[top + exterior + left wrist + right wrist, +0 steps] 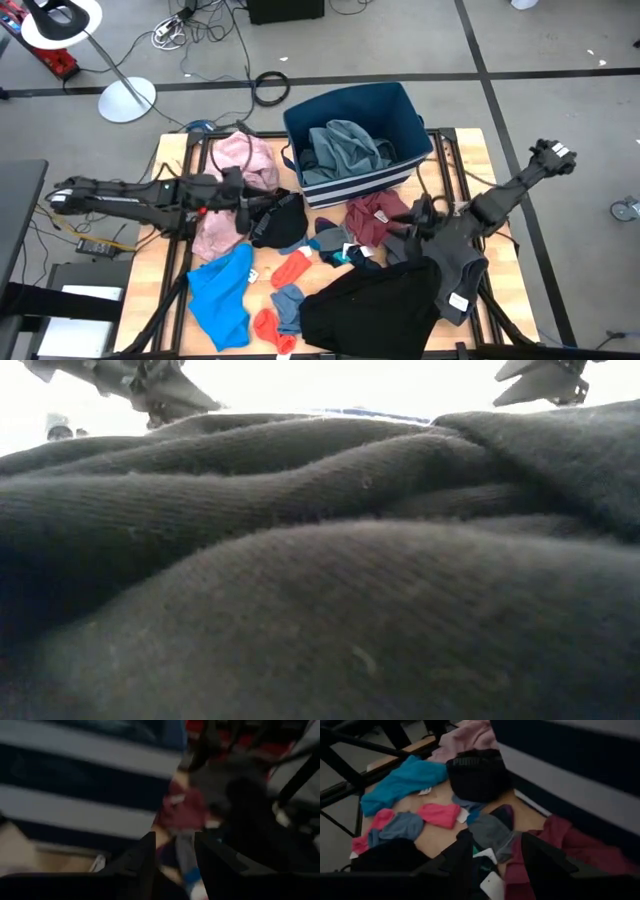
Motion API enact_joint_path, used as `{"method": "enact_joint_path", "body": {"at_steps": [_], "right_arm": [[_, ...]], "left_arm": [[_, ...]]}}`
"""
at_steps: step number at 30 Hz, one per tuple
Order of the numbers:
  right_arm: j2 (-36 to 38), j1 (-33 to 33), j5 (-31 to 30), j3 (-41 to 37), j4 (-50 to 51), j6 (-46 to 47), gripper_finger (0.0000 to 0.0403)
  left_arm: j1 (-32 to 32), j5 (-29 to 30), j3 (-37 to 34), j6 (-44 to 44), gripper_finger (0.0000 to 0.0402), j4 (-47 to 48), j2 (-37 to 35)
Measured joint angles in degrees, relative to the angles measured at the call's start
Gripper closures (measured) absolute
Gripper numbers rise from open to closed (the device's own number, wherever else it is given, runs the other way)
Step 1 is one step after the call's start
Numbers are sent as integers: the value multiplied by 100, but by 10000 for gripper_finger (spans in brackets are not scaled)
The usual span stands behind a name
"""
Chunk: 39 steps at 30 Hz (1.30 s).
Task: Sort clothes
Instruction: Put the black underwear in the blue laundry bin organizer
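A: Your table (pixel 170 150) is a wooden top on a grey floor, with a striped navy bin (pixel 352 140) at the far edge, middle. Cables and a white lamp base lie on the floor beyond it.

B: And the grippers?

A: Your left gripper (pixel 243 193) hangs over the left half, at the seam where the pink garment (pixel 240 165) meets the black one (pixel 278 222). From its wrist you see both fingers (pixel 145 857) with a clear gap and nothing between them. Your right gripper (pixel 421 213) is over the right half, beside the maroon piece (pixel 372 218); its wrist shows its jaws parted too, empty, above a grey sock (pixel 487 830) and the maroon cloth.

B: What does each camera give you that the others don't?

A: The high view alone shows the grey-blue garment (pixel 342 148) already inside the bin. The right wrist view reads white lettering on the black one's waistband. The low view is almost all dark knit cloth (pixel 320 590) pressed against the lens, with only arm parts at its upper corners.

B: The rest of the clothes?

A: Crumpled and loose. A bright blue piece (pixel 222 292) lies near the front left corner, red socks (pixel 292 268) and a blue sock (pixel 287 303) at the front middle, a big black garment (pixel 370 305) along the front edge, and a dark grey one (pixel 462 268) at the right edge.
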<state>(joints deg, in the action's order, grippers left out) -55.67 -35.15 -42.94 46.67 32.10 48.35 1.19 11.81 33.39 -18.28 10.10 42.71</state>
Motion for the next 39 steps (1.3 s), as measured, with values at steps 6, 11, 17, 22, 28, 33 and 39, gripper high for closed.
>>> {"method": "enact_joint_path", "body": {"at_steps": [6, 11, 17, 22, 28, 33, 39], "right_arm": [[-565, -196, -116, -219, -412, 227, 235], [-1099, -204, -119, -233, -423, -60, 235], [-1641, -246, -78, -233, -865, -126, 235], [-1940, -333, -54, -233, -1116, -185, 235], [-2043, -365, -52, -233, -1256, -204, 235], [-2044, -365, -50, -233, -1302, -205, 235], [-2043, -365, -52, -233, -1350, -251, 235]], "left_arm": [[68, 180, 0, -429, 261, 730, 490], [66, 272, 2, -798, 261, 1066, 1038], [66, 167, 7, -940, 261, 1184, 1519], [60, 97, 7, -1394, 261, 1647, 1752], [-25, -77, 7, -1853, 261, 2014, 1975], [-43, -222, 12, -1920, 261, 1814, 2170], [-43, -260, 11, -1992, 261, 1757, 2545]]}}
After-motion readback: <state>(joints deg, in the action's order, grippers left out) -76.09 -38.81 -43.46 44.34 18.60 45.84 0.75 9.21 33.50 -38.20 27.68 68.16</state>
